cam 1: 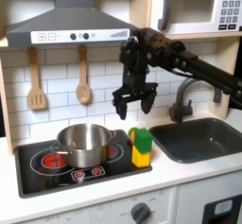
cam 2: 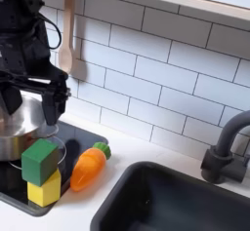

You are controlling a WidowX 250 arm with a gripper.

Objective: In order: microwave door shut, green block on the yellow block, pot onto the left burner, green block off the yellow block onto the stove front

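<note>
Gripper (cam 1: 134, 102): raised above the green block (cam 1: 142, 137), fingers (cam 1: 120, 105) apart and empty in the first exterior view; in the second exterior view its upper part is cut off by the frame. Green block rests on top of the yellow block (cam 1: 141, 157), at the cooktop's right front corner; pot (cam 1: 84, 144) stands left of the blocks in the first exterior view, its contents not discernible, and is partly hidden behind the arm in the second exterior view. Microwave door (cam 1: 189, 8): shut, upper edge cropped; orange carrot-shaped piece (cam 2: 87, 167) lies on the bench just beside the blocks.
</note>
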